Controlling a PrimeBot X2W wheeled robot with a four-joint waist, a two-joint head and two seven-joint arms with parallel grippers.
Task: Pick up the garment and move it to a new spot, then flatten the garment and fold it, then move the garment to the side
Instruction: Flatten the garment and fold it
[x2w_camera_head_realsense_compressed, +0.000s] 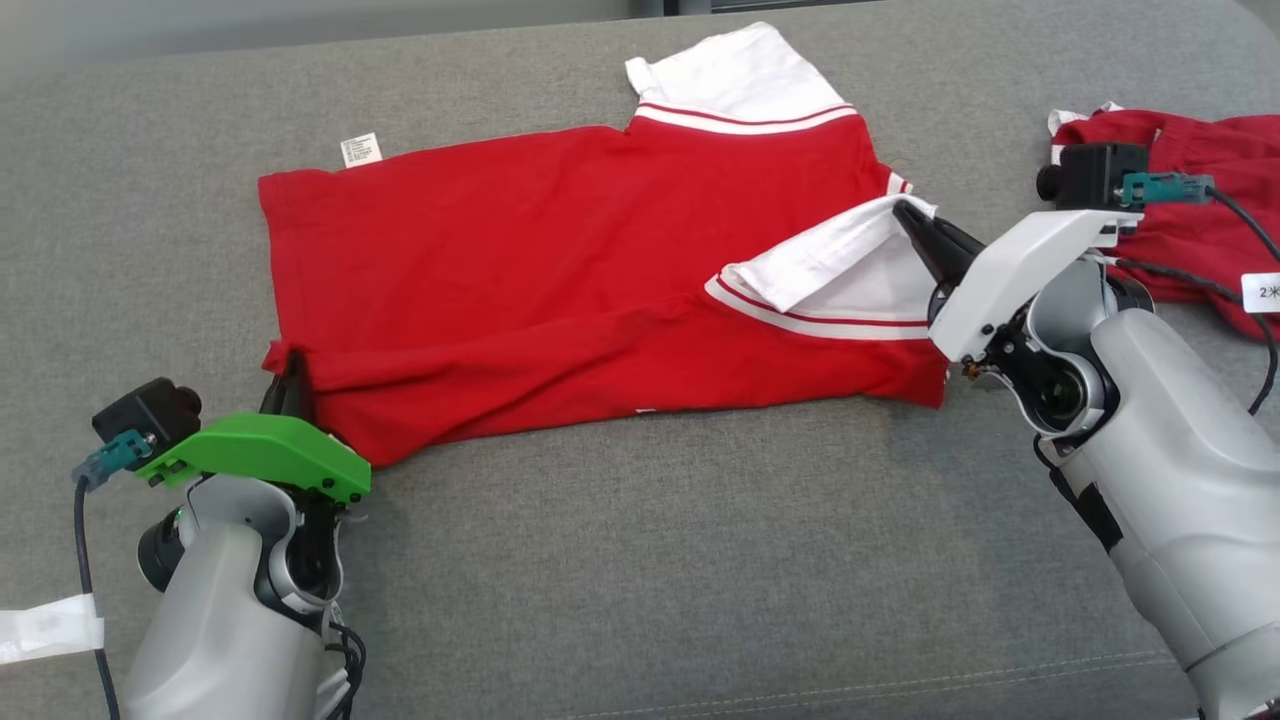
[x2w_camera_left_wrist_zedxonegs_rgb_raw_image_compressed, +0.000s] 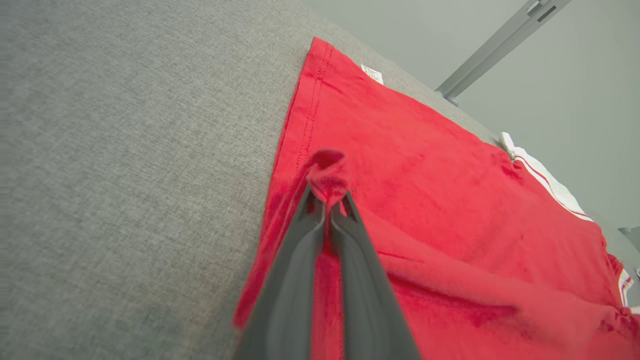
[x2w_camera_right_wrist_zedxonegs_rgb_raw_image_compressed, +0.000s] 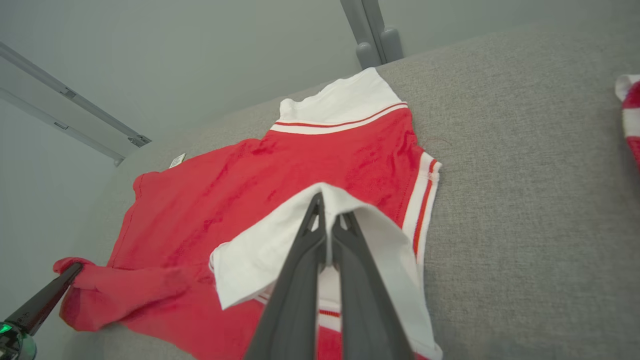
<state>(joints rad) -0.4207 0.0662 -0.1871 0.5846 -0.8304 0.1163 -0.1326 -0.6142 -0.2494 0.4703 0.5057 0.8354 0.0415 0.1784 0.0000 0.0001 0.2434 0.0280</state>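
Note:
The garment (x2w_camera_head_realsense_compressed: 560, 250) is a red shirt with white, red-striped sleeves, lying spread on the grey cushion. My left gripper (x2w_camera_head_realsense_compressed: 293, 375) is shut on the garment's near left hem corner; the left wrist view shows red cloth (x2w_camera_left_wrist_zedxonegs_rgb_raw_image_compressed: 327, 172) bunched between its fingertips (x2w_camera_left_wrist_zedxonegs_rgb_raw_image_compressed: 330, 207). My right gripper (x2w_camera_head_realsense_compressed: 908, 213) is shut on the white sleeve (x2w_camera_head_realsense_compressed: 840, 255) at the garment's right end, which it holds folded back over the red body. In the right wrist view the sleeve (x2w_camera_right_wrist_zedxonegs_rgb_raw_image_compressed: 260, 255) drapes around that gripper (x2w_camera_right_wrist_zedxonegs_rgb_raw_image_compressed: 330, 215), and the left gripper's finger (x2w_camera_right_wrist_zedxonegs_rgb_raw_image_compressed: 45, 300) shows at lower left.
A second red and white garment (x2w_camera_head_realsense_compressed: 1195, 200) lies bunched at the far right of the cushion. A white tag (x2w_camera_head_realsense_compressed: 360, 150) sticks out at the shirt's far hem. Bare grey cushion (x2w_camera_head_realsense_compressed: 700, 560) stretches in front of the shirt. A white label (x2w_camera_head_realsense_compressed: 50, 628) hangs at lower left.

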